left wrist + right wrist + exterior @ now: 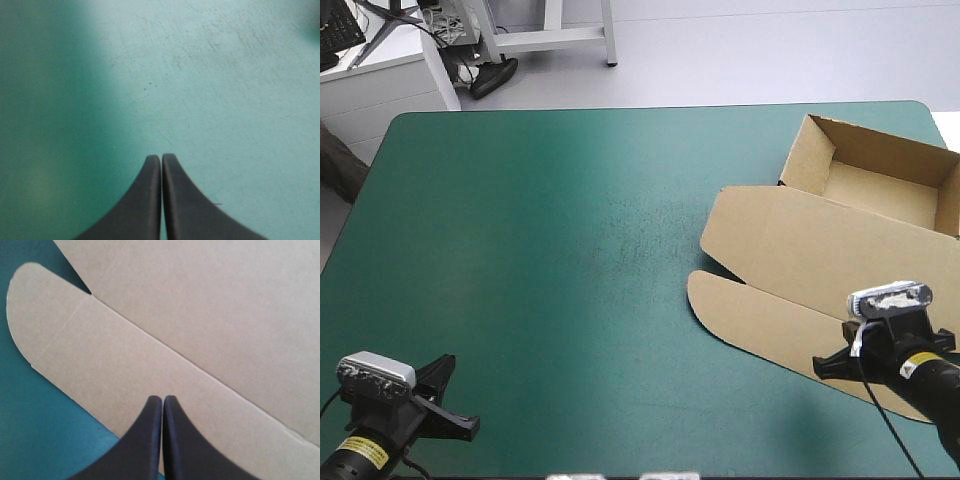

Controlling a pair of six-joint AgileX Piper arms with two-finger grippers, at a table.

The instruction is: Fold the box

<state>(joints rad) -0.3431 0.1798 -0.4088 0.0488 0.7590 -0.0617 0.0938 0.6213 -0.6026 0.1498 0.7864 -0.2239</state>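
The brown box (880, 185) stands at the table's far right as an open tray with raised walls. Its lid (790, 260) lies flat on the teal-green cover, reaching toward the near edge, with a rounded flap (75, 350) along its front. My right gripper (835, 362) is shut, its tips (163, 399) low over that front flap near its edge, with nothing between the fingers. Far from the box, near the front left corner, my left gripper (448, 400) is also shut, its tips (161, 157) over bare cover.
The teal-green cover (570, 250) stretches bare across the left and middle of the table. The tray's far right wall sits close to the table's right edge.
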